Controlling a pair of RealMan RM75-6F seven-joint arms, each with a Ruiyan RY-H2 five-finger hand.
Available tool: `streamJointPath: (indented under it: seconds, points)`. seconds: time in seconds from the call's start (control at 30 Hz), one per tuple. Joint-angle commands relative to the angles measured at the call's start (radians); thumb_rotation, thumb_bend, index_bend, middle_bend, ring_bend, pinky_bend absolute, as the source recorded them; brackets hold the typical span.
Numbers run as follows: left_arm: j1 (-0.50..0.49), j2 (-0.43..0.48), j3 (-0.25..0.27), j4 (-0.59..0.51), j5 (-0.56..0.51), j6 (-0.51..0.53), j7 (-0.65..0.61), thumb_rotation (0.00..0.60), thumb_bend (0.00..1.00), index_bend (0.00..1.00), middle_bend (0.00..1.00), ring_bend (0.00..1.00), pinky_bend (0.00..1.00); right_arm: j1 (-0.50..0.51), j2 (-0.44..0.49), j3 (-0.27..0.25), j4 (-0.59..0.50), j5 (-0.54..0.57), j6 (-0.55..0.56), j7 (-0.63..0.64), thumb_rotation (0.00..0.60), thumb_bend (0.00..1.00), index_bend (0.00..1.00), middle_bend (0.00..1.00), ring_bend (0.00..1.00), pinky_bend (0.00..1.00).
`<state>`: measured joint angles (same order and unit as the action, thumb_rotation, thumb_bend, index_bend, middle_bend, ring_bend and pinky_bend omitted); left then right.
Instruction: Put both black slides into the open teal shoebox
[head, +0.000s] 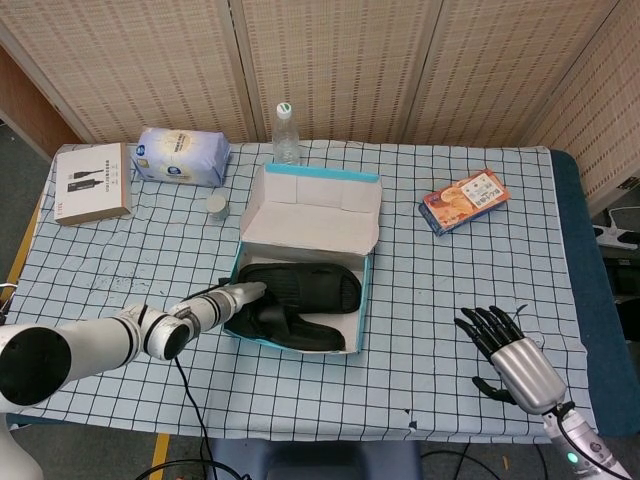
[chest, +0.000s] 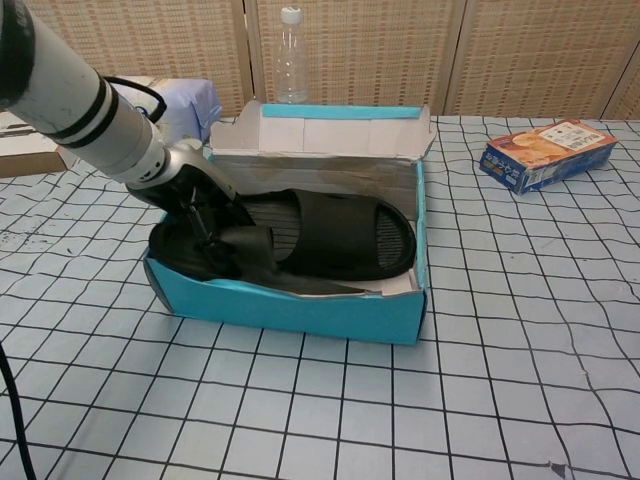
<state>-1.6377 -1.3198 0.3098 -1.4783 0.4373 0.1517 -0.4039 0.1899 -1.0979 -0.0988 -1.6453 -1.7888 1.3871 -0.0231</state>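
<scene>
The open teal shoebox (head: 352, 310) (chest: 300, 310) sits mid-table with its lid standing up at the back. Two black slides lie inside: one flat along the back (head: 310, 284) (chest: 345, 235), the other in front of it (head: 290, 328) with its toe end (chest: 215, 252) raised at the box's left corner. My left hand (head: 232, 299) (chest: 195, 195) reaches into that left end and grips the front slide's toe end. My right hand (head: 512, 358) hovers over the table's front right, fingers spread, holding nothing; the chest view does not show it.
Behind the box stand a clear bottle (head: 286, 130) (chest: 290, 55), a white packet (head: 182, 156) and a small white cup (head: 216, 205). A brown carton (head: 92, 180) lies far left, an orange snack box (head: 465, 200) (chest: 545, 152) to the right.
</scene>
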Motion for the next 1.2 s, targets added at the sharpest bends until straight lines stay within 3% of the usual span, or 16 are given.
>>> streamJointPath:
  seconds: [0.03,0.2,0.27,0.4,0.57,1.03,1.2]
  points:
    - [0.04,-0.01,-0.038,0.022,0.03,-0.015,-0.011,0.6,0.46,0.61,0.68,0.67,0.72,-0.001,0.001,-0.002,-0.003,-0.001,0.0,-0.005,0.6,0.2,0.0,0.0,0.0,0.0]
    - [0.099,-0.006,-0.11,0.03,0.089,-0.05,-0.015,0.6,0.46,0.59,0.67,0.65,0.7,0.0,0.0,-0.005,-0.006,-0.003,-0.003,-0.006,0.6,0.2,0.0,0.0,0.0,0.0]
    - [0.127,0.011,-0.149,0.012,0.139,-0.021,0.006,0.6,0.46,0.52,0.6,0.56,0.62,-0.001,0.002,-0.005,-0.007,-0.004,0.0,-0.008,0.6,0.2,0.0,0.0,0.0,0.0]
    - [0.195,0.06,-0.235,-0.061,0.204,0.072,0.012,0.6,0.45,0.33,0.34,0.31,0.45,-0.004,0.007,-0.006,-0.011,-0.005,0.006,-0.009,0.6,0.2,0.0,0.0,0.0,0.0]
    - [0.278,0.102,-0.326,-0.122,0.276,0.155,0.007,0.6,0.44,0.25,0.22,0.19,0.32,-0.007,0.011,-0.01,-0.014,-0.013,0.013,-0.008,0.6,0.2,0.0,0.0,0.0,0.0]
    - [0.387,0.129,-0.426,-0.167,0.352,0.178,-0.004,0.6,0.44,0.14,0.11,0.05,0.24,-0.008,0.014,-0.011,-0.016,-0.018,0.017,-0.003,0.6,0.2,0.0,0.0,0.0,0.0]
    - [0.476,0.139,-0.49,-0.226,0.428,0.287,-0.02,0.6,0.43,0.14,0.11,0.05,0.22,0.001,0.008,-0.009,-0.006,-0.031,0.014,0.003,0.6,0.2,0.0,0.0,0.0,0.0]
